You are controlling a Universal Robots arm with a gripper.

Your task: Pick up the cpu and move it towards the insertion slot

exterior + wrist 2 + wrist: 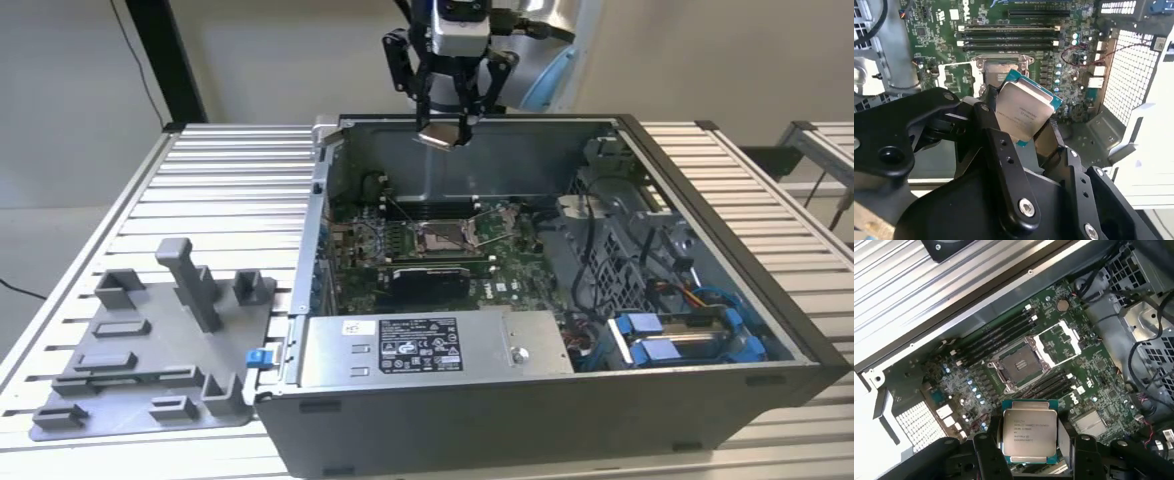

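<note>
My hand [446,128] is closed on the cpu [1029,433], gripping the thin square by its edges, and holds it in the air over the inside of the open case [694,190], roughly above the slot [442,236]. In both wrist views the chip's silvery top face shows, framed by a narrow teal-green border; in the second wrist view it sits tilted between my black fingers [1004,165].

The slot lies on the green board [1094,385], well below the cpu: a square socket with a silvery metal frame, its load plate swung open beside it and a dull tan-grey centre.

My worry is the grip. The cpu is smooth, hard and thin, held only on narrow edges, so I judge it could slip or twist further if jolted. Tilted as it is, it could meet the socket corner-first and harm the fine contacts. The case's sheet-metal wall and the cables [627,250] beside the slot are also things I could clip.
</note>
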